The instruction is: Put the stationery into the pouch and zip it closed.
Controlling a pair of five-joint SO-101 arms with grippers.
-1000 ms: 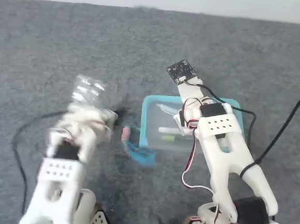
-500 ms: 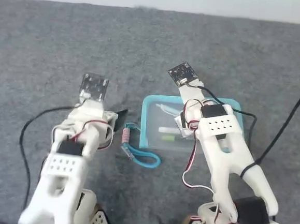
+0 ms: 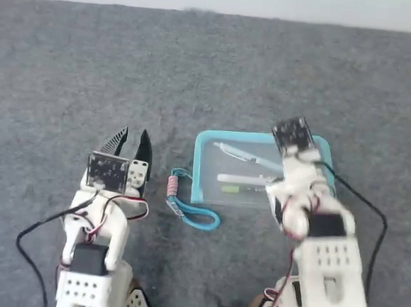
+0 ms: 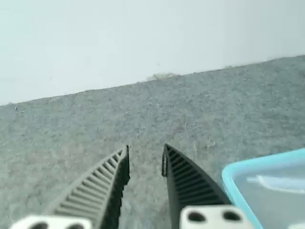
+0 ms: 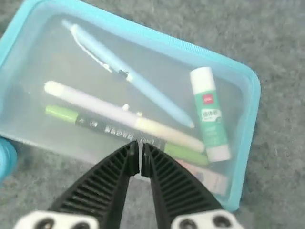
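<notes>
Desk: grey, carpet-like cover (image 3: 198, 67), running back to a pale wall (image 4: 143, 38) at 12 o'clock.
Pouch: clear with a teal rim (image 3: 211, 169), lying flat on the desk just to 3 o'clock of the high view's middle, its long side running 9 to 3.
Contents: all inside the pouch, side by side. They are a blue pen (image 5: 129, 76), a pale marker (image 5: 121, 114), a green pen (image 5: 95, 125), a glue stick (image 5: 209, 114) and a pinkish piece (image 5: 209, 179) partly behind the right hand's fingers.
Strap: teal loop (image 3: 197, 217) trailing from the pouch's 9 o'clock end toward 7 o'clock, with a pink tab (image 3: 172, 186) near where it starts.
Right hand: (image 5: 139, 145) over the pouch's 6 o'clock edge, fingers pressed together, pinching nothing.
Left hand: (image 3: 134, 134) to 9 o'clock of the pouch, beyond the strap, fingers a little spread, empty.
Change: a second ago the left hand was down at the strap end and the right arm reached across the pouch. The right arm has since drawn back toward 6 o'clock, and the strap has settled into an open loop.
Meaning: nothing lies loose on the desk, so filling looks done. The pull-back suggests zipping is done too, though the zip's end is not plain enough to call it fully shut.
Count: one pouch, one strap, five stationery pieces (two pens, one marker, one glue stick, one pinkish piece), two hands.
</notes>
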